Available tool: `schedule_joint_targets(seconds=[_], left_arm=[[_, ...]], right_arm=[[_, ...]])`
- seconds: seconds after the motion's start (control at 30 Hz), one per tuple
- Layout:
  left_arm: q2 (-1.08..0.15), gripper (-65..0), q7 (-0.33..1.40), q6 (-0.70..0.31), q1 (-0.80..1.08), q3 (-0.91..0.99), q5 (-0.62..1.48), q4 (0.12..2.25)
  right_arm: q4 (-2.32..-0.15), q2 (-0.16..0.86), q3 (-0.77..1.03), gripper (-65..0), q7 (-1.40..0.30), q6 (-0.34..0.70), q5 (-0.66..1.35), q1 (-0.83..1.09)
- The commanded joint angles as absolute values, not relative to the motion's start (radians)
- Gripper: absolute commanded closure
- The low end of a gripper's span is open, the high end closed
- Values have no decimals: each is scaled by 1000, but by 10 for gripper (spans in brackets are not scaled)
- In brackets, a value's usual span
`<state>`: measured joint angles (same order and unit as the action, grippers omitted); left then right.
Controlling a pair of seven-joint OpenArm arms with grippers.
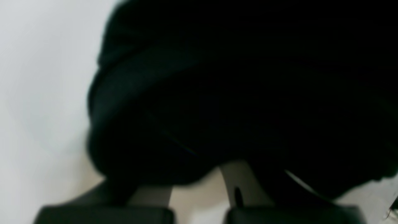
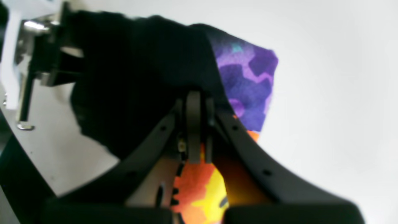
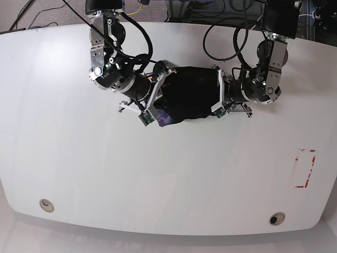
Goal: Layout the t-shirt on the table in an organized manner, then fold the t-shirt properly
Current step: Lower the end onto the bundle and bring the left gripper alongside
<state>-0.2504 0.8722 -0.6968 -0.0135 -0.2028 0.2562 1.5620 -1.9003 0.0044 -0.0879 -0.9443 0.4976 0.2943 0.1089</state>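
T-shirt (image 3: 189,97) gripped between both tools, above table (image 3: 105,174).

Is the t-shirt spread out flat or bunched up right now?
Bunched up: the t-shirt forms a compact dark bundle between the left gripper and right gripper.

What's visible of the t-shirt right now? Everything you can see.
The t-shirt is black soft cloth, bunched in a wrinkled mass between the two arms over the far middle of the table, not spread out. A purple, orange and yellow print shows at one edge in the right wrist view. The right gripper is shut on that edge; the left gripper is shut on the opposite side. Whether the cloth rests on the table or hangs just above it is unclear.
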Motion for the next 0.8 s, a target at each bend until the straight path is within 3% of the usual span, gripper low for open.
schedule_joint_targets(seconds=[0.0,0.53,0.77], left_arm=[[-254,0,857,-698,-28,-199,266,1606],[-257,0,909,-698,-39,-93,266,1845],[-254,0,909,-698,-44,-50,268,1905]], right_arm=[[-1897,1,-97,-8,-900,504,298,110],[-1713,41,-99,-8,-759,507,295,113],[-1793,42,-96,-8,-788,506,300,114]])
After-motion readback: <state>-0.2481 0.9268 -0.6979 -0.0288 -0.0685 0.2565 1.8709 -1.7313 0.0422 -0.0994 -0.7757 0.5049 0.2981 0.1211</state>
